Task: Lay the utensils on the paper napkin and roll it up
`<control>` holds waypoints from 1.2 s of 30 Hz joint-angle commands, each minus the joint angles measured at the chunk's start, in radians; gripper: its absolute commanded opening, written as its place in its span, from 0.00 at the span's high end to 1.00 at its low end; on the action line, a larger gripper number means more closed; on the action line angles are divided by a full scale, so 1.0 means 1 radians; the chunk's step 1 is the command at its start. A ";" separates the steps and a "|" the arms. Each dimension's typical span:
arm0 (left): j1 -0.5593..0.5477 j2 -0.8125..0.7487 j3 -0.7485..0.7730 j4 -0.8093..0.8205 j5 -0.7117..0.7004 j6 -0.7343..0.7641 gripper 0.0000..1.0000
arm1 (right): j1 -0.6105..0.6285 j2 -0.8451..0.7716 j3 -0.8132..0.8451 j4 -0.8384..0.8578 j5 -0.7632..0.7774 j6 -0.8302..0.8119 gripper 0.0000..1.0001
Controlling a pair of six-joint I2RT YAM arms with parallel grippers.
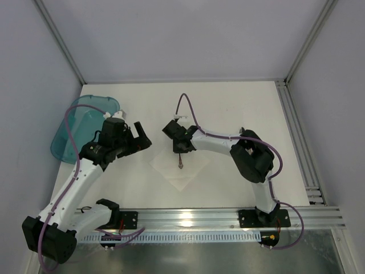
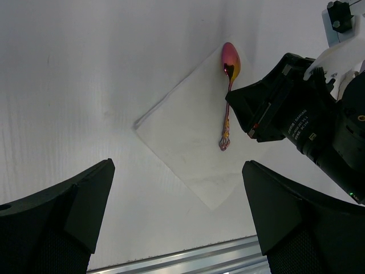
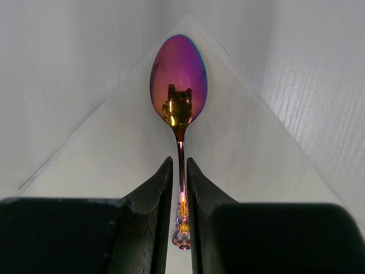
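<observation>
The only utensil in view is an iridescent purple-gold spoon; no fork or knife shows. It lies low over the white paper napkin, bowl up, along the napkin's diagonal. My right gripper has its jaws just opening around the spoon's ornate handle, seen in the right wrist view with the bowl ahead and the napkin beneath. My left gripper is open and empty, held to the left of the napkin. Its view shows the spoon, the napkin and the right gripper.
A translucent teal plastic tub sits at the table's left edge behind the left arm. An aluminium rail runs along the near edge, also in the left wrist view. Another rail lines the right side.
</observation>
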State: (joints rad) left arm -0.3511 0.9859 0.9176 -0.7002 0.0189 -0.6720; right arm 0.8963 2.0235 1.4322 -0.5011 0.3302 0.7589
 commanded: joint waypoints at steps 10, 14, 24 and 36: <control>0.008 -0.050 0.006 0.062 0.099 0.017 0.01 | -0.117 -0.369 -0.111 -0.033 -0.086 -0.283 0.81; 0.006 -0.046 -0.008 0.099 0.148 0.009 0.00 | -0.303 -0.518 -0.252 -0.031 -0.135 -0.358 0.81; 0.006 -0.023 0.003 0.111 0.177 0.003 0.01 | -0.675 -0.638 -0.478 -0.031 -0.211 -0.546 0.82; 0.006 -0.012 0.007 0.114 0.204 0.002 0.00 | -0.789 -0.526 -0.483 -0.050 -0.230 -0.543 0.85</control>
State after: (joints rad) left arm -0.3511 0.9844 0.9127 -0.6235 0.1959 -0.6724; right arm 0.1101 1.4784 0.9527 -0.5514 0.1085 0.2379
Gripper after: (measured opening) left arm 0.994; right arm 0.149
